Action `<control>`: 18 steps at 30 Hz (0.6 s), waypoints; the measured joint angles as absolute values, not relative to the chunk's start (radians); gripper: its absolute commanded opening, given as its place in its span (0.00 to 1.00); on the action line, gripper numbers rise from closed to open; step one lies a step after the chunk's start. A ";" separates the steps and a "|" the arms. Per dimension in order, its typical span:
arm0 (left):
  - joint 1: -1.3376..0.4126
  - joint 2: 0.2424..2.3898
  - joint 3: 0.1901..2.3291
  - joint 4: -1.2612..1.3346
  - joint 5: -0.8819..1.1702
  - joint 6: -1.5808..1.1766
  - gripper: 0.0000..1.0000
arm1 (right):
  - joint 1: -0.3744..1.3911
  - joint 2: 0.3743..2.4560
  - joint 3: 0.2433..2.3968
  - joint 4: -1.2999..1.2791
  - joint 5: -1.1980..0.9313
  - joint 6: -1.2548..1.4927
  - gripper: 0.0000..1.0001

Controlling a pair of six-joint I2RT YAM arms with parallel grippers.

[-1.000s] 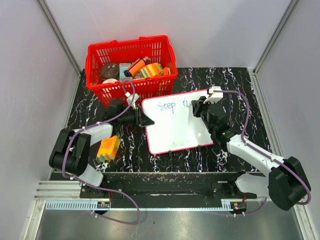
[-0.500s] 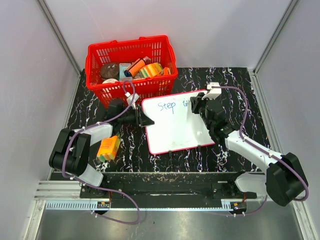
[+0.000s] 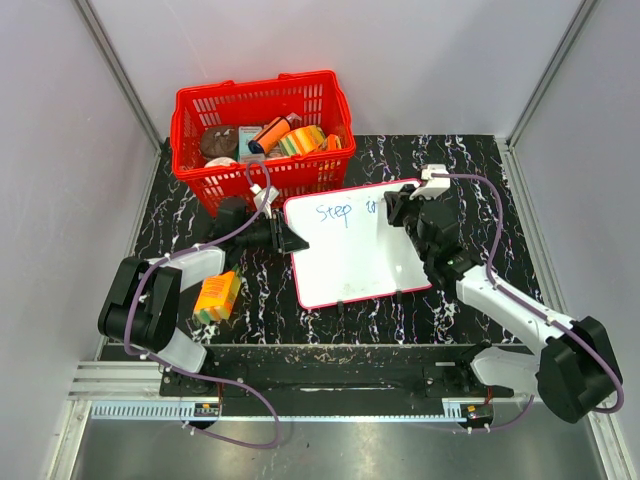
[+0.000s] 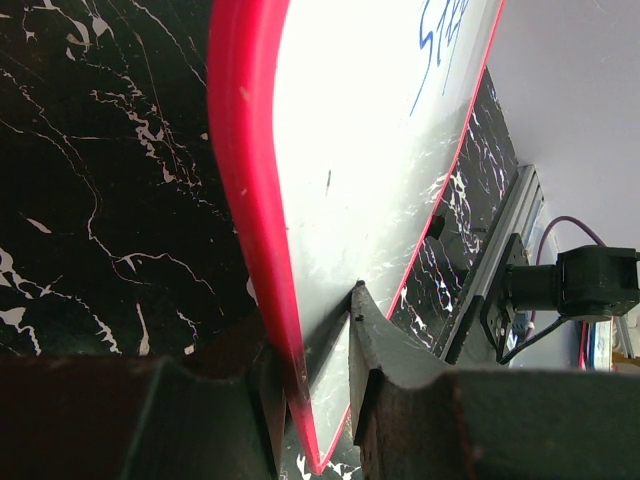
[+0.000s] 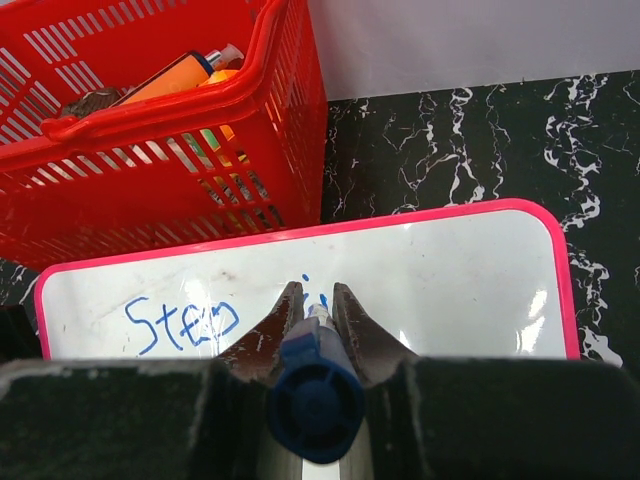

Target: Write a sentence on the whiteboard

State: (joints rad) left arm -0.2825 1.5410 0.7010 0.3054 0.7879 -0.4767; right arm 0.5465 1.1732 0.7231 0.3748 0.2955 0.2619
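The whiteboard (image 3: 355, 255) with its thin red frame stands tilted on the black marble table. Blue writing (image 3: 335, 211) reads "Step", with a second word begun beside it. My left gripper (image 3: 290, 240) is shut on the board's left edge; in the left wrist view the jaws clamp the red frame (image 4: 255, 230). My right gripper (image 3: 392, 212) is shut on a blue marker (image 5: 312, 385), tip on the board just right of "Step" (image 5: 180, 322), where fresh blue strokes (image 5: 306, 285) show. The marker tip is hidden between the fingers.
A red basket (image 3: 262, 135) with several items stands behind the board's left half; it also shows in the right wrist view (image 5: 150, 130). An orange and green sponge (image 3: 216, 296) lies near the left arm. Grey walls close in both sides.
My right gripper with the marker has shifted slightly over the board's top edge, and new blue strokes have appeared right of "Step". The left arm and board have not moved.
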 measured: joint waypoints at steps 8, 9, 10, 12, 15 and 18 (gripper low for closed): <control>-0.282 1.541 0.701 0.305 0.788 -0.474 0.00 | 0.545 1.189 0.723 0.371 0.295 0.258 0.00; -0.282 1.541 0.701 0.305 0.788 -0.473 0.00 | 0.545 1.191 0.723 0.369 0.295 0.258 0.00; -0.282 1.541 0.701 0.305 0.788 -0.473 0.00 | 0.545 1.193 0.723 0.368 0.295 0.258 0.00; -0.282 1.541 0.701 0.305 0.788 -0.472 0.00 | 0.545 1.194 0.723 0.368 0.294 0.258 0.00; -0.282 1.541 0.701 0.305 0.788 -0.472 0.00 | 0.544 1.194 0.723 0.368 0.294 0.258 0.00; -0.282 1.541 0.701 0.305 0.788 -0.472 0.00 | 0.544 1.194 0.717 0.368 0.294 0.259 0.00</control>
State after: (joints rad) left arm -0.2825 1.5410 0.7010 0.3050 0.7879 -0.4717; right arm 0.5438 1.1938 0.7170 0.3679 0.2935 0.2588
